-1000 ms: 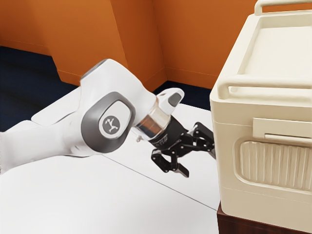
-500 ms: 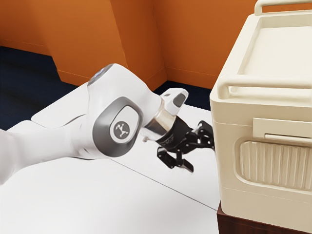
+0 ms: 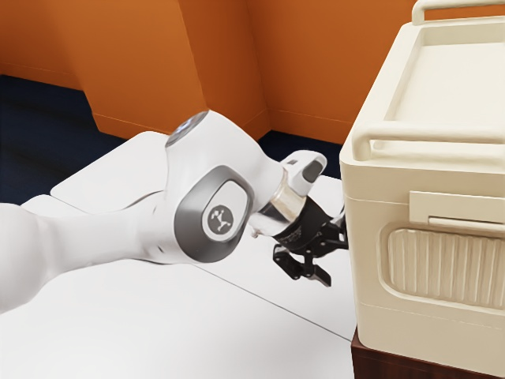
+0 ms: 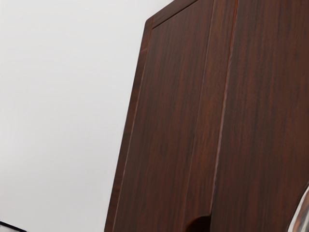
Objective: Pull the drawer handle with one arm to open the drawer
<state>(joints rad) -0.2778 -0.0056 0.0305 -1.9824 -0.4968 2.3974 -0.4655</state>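
Holding jaws apart on the black two-finger gripper (image 3: 333,260), and reaching with the white-and-grey jointed arm (image 3: 225,201) from the exterior view's left, over the white flat table (image 3: 252,316), to just beside the left edge of the boxy cream cabinet-like unit (image 3: 367,260), partly hiding behind it on the far side. Facing the dark brown wooden cabinet (image 4: 169,121) close up in the wrist view. Seeing near the hand a small dark rounded shape (image 4: 199,224) and a curved shiny pale-rimmed piece (image 4: 301,217), either possibly being the drawer handle, but not telling which for certain. Judging by the empty jaws, still needing a grip, so apparently working on the approach rather than the pull. Next, probably lining up with the handle, bringing one finger to each side, closing firmly, then drawing straight back from the cabinet front, while taking care against slipping off or knocking the cream unit.
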